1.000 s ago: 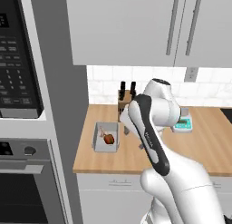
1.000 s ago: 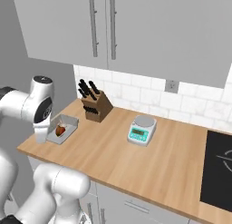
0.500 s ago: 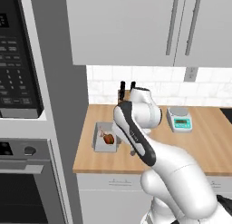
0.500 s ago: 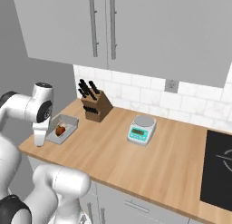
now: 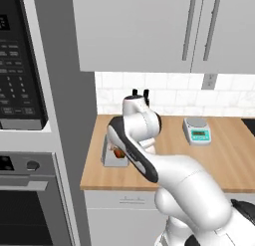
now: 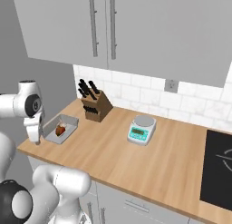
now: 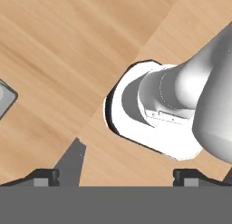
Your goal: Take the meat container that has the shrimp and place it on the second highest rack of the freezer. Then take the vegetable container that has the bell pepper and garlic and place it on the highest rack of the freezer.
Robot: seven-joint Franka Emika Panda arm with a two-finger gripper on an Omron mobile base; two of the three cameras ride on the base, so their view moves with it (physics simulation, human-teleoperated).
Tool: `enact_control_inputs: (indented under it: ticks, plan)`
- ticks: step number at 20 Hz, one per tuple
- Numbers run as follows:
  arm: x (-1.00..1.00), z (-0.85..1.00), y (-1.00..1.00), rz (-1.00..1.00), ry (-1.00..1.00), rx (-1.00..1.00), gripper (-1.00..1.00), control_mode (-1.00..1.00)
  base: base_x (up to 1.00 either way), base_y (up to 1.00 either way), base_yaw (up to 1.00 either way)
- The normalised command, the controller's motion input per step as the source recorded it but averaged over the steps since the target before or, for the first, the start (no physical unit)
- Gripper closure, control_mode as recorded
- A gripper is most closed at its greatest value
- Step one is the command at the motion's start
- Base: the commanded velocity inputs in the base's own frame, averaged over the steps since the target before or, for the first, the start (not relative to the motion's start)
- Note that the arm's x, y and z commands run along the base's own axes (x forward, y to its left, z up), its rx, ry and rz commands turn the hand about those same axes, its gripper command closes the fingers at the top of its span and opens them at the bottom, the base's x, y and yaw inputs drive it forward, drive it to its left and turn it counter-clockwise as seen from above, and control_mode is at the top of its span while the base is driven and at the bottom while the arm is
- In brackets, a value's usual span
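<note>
The gripper (image 7: 116,175) is hanging over the wooden counter (image 7: 54,51) with its jaws standing wide apart and nothing between them. Just beyond it, the meat container (image 6: 62,129) is sitting near the counter's left end with a reddish-brown piece of meat inside. Farther back, the knife block (image 6: 96,107) and the kitchen scale (image 6: 142,129) are standing near the tiled wall.
</note>
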Motion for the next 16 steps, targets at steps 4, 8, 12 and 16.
enact_control_inputs:
  ticks: [4,8,12,16]
  plan:
    - [0.09,0.0,-0.16,0.01,-0.03,-0.03,-1.0,-1.0,0.0,0.0,0.0]
    - [0.0,-0.15,-0.05,0.12,-0.12,0.0,-1.0,-1.0,0.0,0.0,0.0]
    - [0.02,-0.07,0.0,0.19,-0.13,0.02,-1.0,-1.0,0.0,0.0,0.0]
    - [0.07,-0.07,-0.02,0.2,-0.08,0.04,-1.0,-1.0,0.0,0.0,0.0]
